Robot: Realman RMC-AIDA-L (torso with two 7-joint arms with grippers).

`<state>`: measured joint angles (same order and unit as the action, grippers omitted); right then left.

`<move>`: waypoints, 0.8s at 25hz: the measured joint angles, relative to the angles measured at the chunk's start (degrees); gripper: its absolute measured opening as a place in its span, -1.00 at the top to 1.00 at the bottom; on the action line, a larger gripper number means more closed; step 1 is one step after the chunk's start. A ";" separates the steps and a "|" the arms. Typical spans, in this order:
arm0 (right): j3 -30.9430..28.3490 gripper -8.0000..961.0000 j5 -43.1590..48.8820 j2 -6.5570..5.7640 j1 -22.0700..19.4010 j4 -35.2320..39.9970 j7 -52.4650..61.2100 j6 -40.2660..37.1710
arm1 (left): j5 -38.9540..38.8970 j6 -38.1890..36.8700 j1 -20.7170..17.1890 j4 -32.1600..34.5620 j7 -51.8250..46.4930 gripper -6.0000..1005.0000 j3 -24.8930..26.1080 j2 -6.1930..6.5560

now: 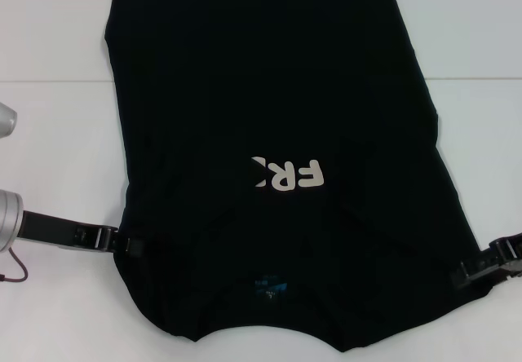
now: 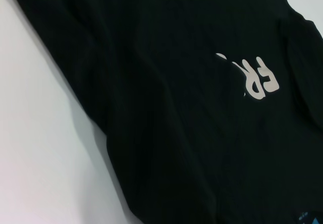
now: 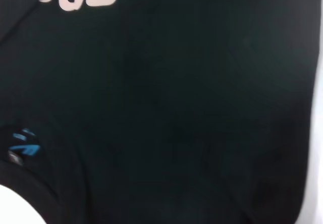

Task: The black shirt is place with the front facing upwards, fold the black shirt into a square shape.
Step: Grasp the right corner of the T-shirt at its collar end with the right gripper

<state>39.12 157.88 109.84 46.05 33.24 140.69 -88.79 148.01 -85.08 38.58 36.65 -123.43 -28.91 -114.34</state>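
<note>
Black shirt [image 1: 277, 93] between both claws

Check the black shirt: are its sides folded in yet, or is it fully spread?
Partly folded: the black shirt shows no sleeves, and a flap cuts off its lettering.

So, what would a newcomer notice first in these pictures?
The black shirt fills most of the white table, with its sides folded in. Cream lettering on it is half hidden by a fold. The left gripper and right gripper sit at its near side edges.
</note>
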 joint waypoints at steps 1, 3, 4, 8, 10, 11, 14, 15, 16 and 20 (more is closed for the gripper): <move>-0.12 -0.78 -0.44 0.00 0.00 0.00 -0.09 -0.07 | 0.00 0.00 0.00 0.00 0.01 0.89 0.00 0.00; -0.36 -0.78 -2.54 -0.17 -0.08 -0.02 -0.62 -0.89 | 0.00 -0.01 0.00 0.00 0.02 0.89 0.00 0.00; -0.38 -0.78 -3.92 -0.34 -0.18 -0.02 -1.00 -1.43 | 0.00 -0.06 0.00 0.00 0.02 0.89 0.00 0.00; 0.00 -0.78 -5.62 -0.70 -0.51 -0.03 -1.39 -2.13 | 0.00 -0.36 0.01 0.00 0.06 0.89 0.00 0.00; 0.28 -0.78 -5.14 -0.74 -0.51 -0.13 -1.22 -1.78 | 0.00 -0.47 0.05 0.00 0.10 0.89 0.00 0.00; 0.45 -0.78 -4.77 -0.74 -0.50 -0.24 -1.17 -1.71 | 0.00 -0.49 0.05 0.00 0.12 0.89 -0.01 0.00; 0.75 -0.78 -3.45 -0.73 -0.42 -0.46 -1.04 -1.27 | 0.00 -0.52 0.06 0.00 0.18 0.89 -0.01 -0.02; 0.77 -0.78 -3.09 -0.73 -0.40 -0.47 -1.01 -1.10 | 0.00 -0.52 0.07 0.00 0.20 0.89 -0.01 -0.04; 0.77 -0.78 -2.61 -0.73 -0.37 -0.47 -0.99 -0.93 | 0.00 -0.53 0.07 0.00 0.22 0.89 -0.01 -0.06; 0.76 -0.78 -2.06 -0.97 -0.37 -0.20 -0.55 -0.61 | 0.00 -0.53 0.09 0.00 0.22 0.89 -0.01 -0.09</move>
<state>39.87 155.82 108.87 45.68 33.05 140.15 -89.40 148.01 -85.61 38.67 36.65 -123.21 -28.92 -114.42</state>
